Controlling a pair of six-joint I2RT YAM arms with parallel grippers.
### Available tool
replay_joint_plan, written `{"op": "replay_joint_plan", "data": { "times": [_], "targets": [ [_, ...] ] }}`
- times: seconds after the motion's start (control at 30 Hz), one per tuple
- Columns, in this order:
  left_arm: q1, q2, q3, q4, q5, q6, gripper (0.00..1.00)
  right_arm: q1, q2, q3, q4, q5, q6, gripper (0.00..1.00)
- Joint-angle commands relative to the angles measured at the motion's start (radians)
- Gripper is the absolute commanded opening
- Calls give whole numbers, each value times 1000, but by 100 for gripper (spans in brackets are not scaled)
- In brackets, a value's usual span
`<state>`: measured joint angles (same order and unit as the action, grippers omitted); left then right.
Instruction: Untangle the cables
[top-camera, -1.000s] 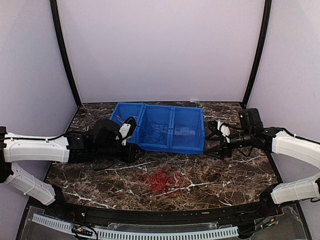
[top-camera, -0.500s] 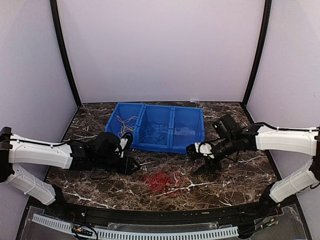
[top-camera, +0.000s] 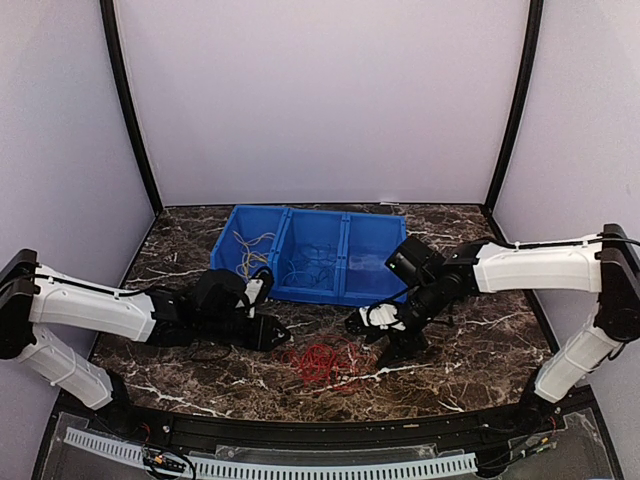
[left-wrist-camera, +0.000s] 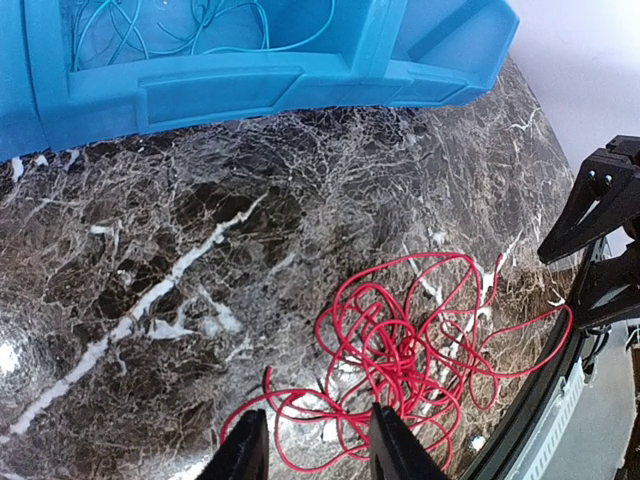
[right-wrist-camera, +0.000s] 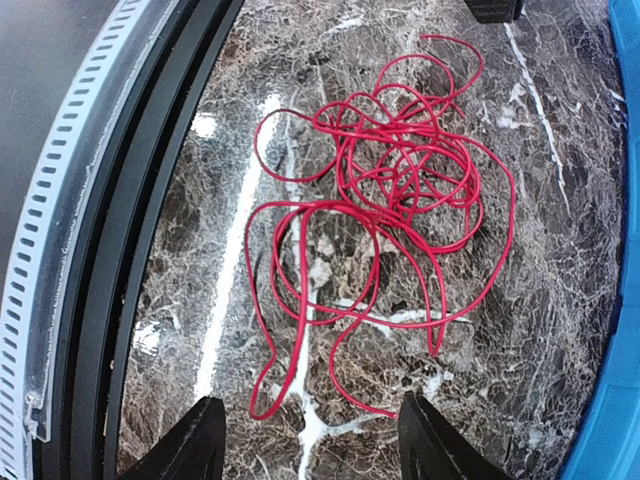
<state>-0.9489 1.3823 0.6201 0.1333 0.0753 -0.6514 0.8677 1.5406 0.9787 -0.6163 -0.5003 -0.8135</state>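
You are hovering the left gripper (top-camera: 278, 335) low over the marble table (top-camera: 480, 345), just left of the red cable tangle (top-camera: 322, 360). Its fingers (left-wrist-camera: 245, 450) are standing partly apart with nothing between them, so it is grasping nothing. In its wrist view the red loops are lying directly ahead of the fingertips.

You are holding the right gripper (top-camera: 372, 338) just right of the same tangle, with the jaws spread wide and empty and the loops lying ahead of them.

The red cable tangle is lying loose on the table, on the near side of the blue bin (top-camera: 345, 292) and apart from it. Thin yellowish wires (top-camera: 250, 248) are sitting in the bin's left compartment and bluish wires (top-camera: 308, 265) in the middle one. You cannot tell what is lying in the right compartment.
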Motion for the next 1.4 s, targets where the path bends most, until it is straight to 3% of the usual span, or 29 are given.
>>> {"op": "replay_joint_plan", "data": {
  "times": [0.0,0.17,0.27,0.37,0.4,0.47,0.6,0.73,1.0,1.17,1.37],
  "targets": [
    [-18,-19,-19,51,-4,8,36,30,10,54,-84,-39,-20,62],
    [-63,-81,-66,157,-30,64,36,58,39,71,-80,-12,14,63],
    [-102,-142,-133,285,-74,123,38,60,72,86,-65,0,40,57],
    [-152,-169,-172,350,-135,187,41,62,100,116,-76,21,48,35],
    [-164,-172,-175,380,-142,208,43,62,104,129,-84,23,47,20],
    [-205,-165,-185,429,-171,274,46,62,100,158,-105,8,47,1],
    [-282,-106,-213,593,-240,404,56,62,69,230,-159,-50,46,0],
    [-341,7,-214,798,-277,520,59,62,35,300,-222,-91,45,0],
    [-344,358,-25,1118,-299,671,60,59,-17,414,-316,-164,45,0],
    [-344,551,77,1239,-306,717,58,5,-50,517,-347,-221,43,0],
    [-344,601,119,1180,-257,692,41,-171,-95,703,-379,-345,34,0]
  ]
}}
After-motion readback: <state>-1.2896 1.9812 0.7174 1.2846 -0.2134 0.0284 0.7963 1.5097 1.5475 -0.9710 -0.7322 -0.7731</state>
